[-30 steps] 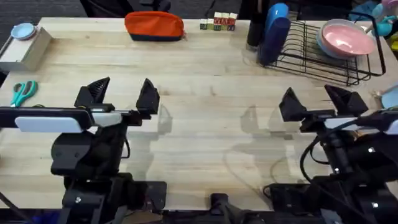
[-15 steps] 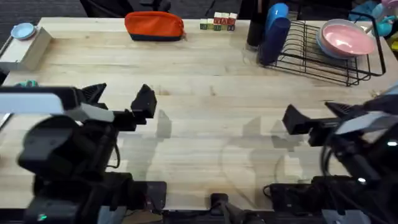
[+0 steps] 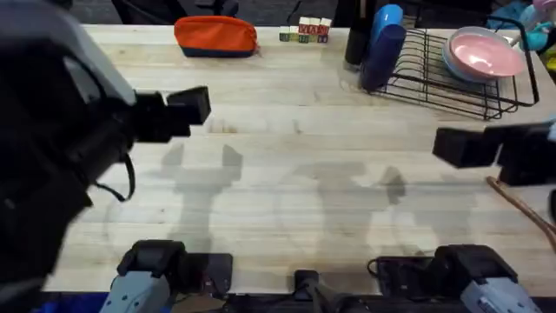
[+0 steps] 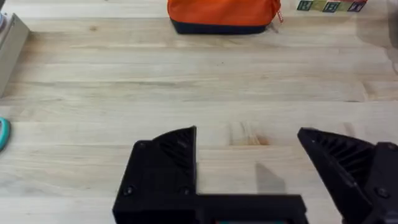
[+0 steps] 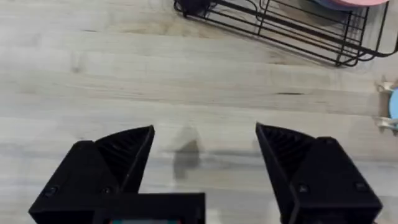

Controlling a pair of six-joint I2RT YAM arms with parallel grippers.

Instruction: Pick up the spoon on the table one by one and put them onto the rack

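Note:
One brown spoon point(image 3: 523, 209) lies slanted on the table point(image 3: 295, 183) near its right edge, just below my right arm. The black wire rack point(image 3: 452, 83) stands at the back right, with a blue holder point(image 3: 387, 39) and a black holder point(image 3: 355, 42) at its left end. In the right wrist view the rack point(image 5: 283, 28) sits well beyond my right gripper point(image 5: 205, 152), which is open and empty over bare wood. My left gripper point(image 4: 249, 158) is open and empty too, high over the left half of the table. The left arm point(image 3: 52, 130) looms large and blurred.
A pink bowl point(image 3: 483, 54) sits in the rack. An orange pouch point(image 3: 215, 36) and small blocks point(image 3: 304, 32) lie along the back edge. A teal tip of scissors point(image 4: 2, 134) and a pale box point(image 4: 9, 43) lie off to the left.
Both arms rose toward the camera. The left arm now covers the left side, scissors and box included. The right arm shifted right, and a spoon now shows below it.

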